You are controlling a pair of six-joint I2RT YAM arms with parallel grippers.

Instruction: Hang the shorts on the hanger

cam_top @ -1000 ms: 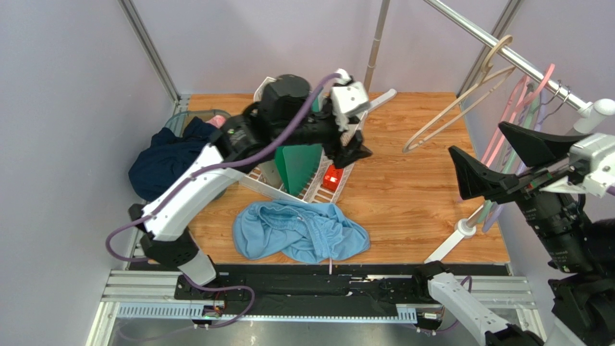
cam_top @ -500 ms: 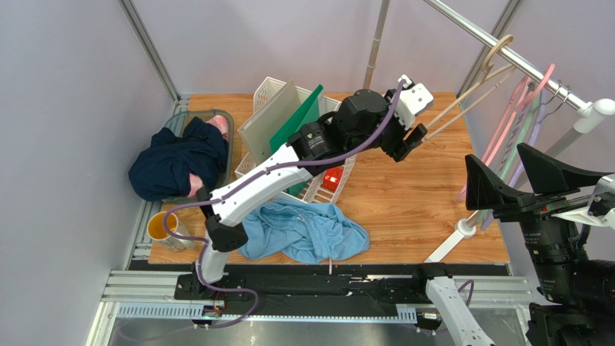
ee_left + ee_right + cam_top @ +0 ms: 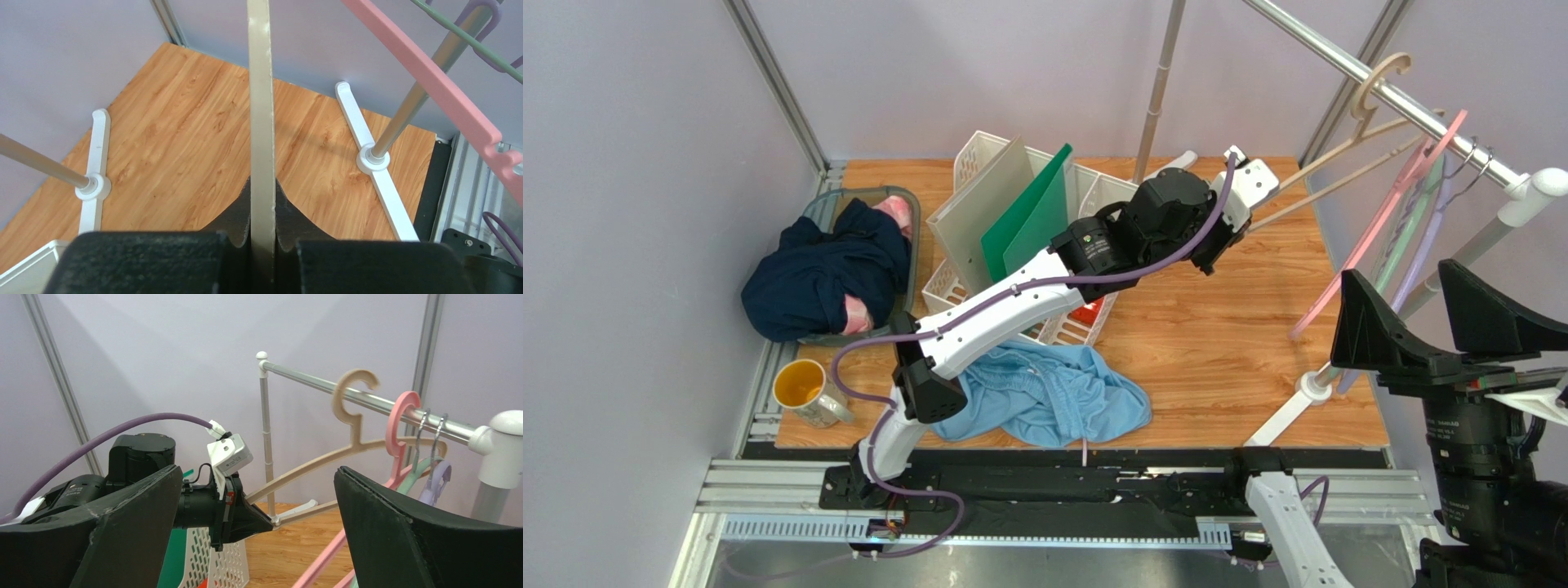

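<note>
The light blue shorts lie crumpled on the wooden table near the front edge. The beige hanger hangs by its hook on the metal rail, swung out to the left. My left gripper is shut on the tip of the hanger's lower arm; in the left wrist view the beige strip is pinched between the black jaws. From the right wrist view the hanger and the left gripper show. My right gripper stands open and empty at the right, apart from the hangers.
Pink, green and purple hangers hang on the rail to the right. A white file rack with a green folder stands at the back. A navy garment fills a basket at left, a yellow cup in front. White stand feet lie at right.
My left arm swung from above the file rack to the right, reached the hanger's arm tip and shut on it. The hanger swung slightly. The right gripper dropped lower in view.
</note>
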